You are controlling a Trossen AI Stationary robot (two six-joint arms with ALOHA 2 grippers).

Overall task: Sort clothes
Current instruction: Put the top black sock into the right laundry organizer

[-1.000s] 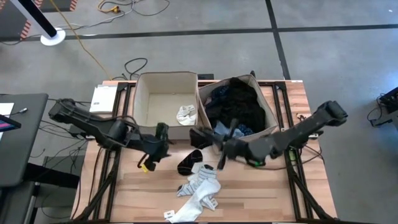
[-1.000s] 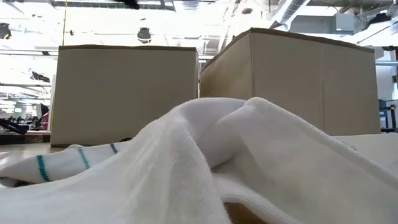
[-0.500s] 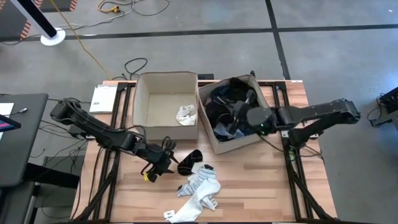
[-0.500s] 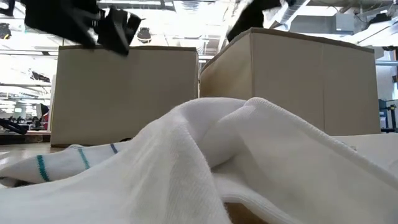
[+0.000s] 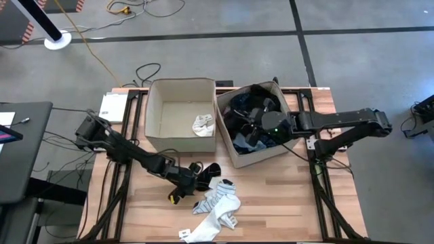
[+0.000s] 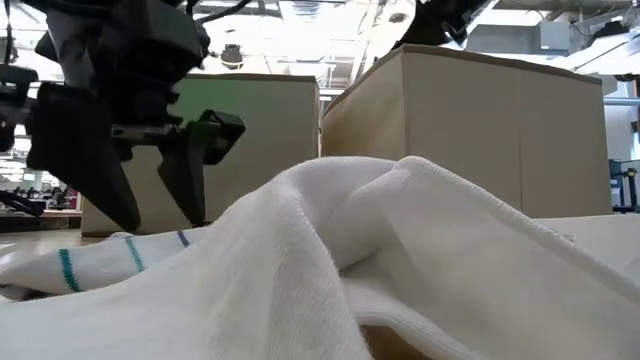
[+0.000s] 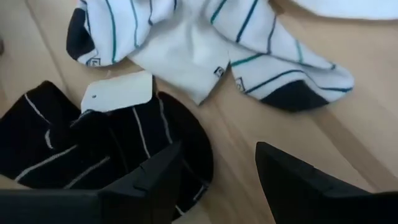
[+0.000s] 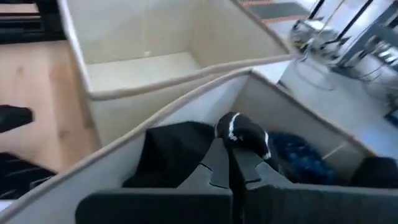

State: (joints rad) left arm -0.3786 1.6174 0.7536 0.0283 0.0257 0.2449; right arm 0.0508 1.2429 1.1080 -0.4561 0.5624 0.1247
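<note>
Grey concrete floor with loose cables surrounds the slatted wooden bench (image 5: 271,203), which carries two beige square fabric bins along its far edge. Since a second ago the left arm has swung out from beside the left-hand bin (image 5: 180,112) toward the middle of the bench, and the right arm has moved from the bench front down into the right-hand bin (image 5: 234,154).

Now the left arm stretches low from the bench's left edge, its wrist bent down. The left gripper (image 5: 192,177) hangs just above the boards with its jaws partly apart and nothing between them. In the left wrist view the black socks with thin white stripes (image 7: 93,146), with a white paper tag (image 7: 118,92) lying on them, sit right under one dark finger (image 7: 140,186); the bare wood shows in the gap between the fingers. Just beyond lie the white socks with teal stripes and dark toes (image 7: 205,43), touching the black pair. A larger white cloth (image 5: 211,220) trails toward the bench's near edge.

The right arm reaches in from the right edge. The right gripper (image 5: 256,122) is inside the right-hand bin with its jaws fully closed, over a heap of black garments (image 5: 239,108) and a blue piece (image 8: 292,152); a small black piece with a white mark (image 8: 244,134) sits at its fingertips, but I can't tell whether it is pinched. A crumpled white sock (image 5: 203,124) lies in the left-hand bin.
</note>
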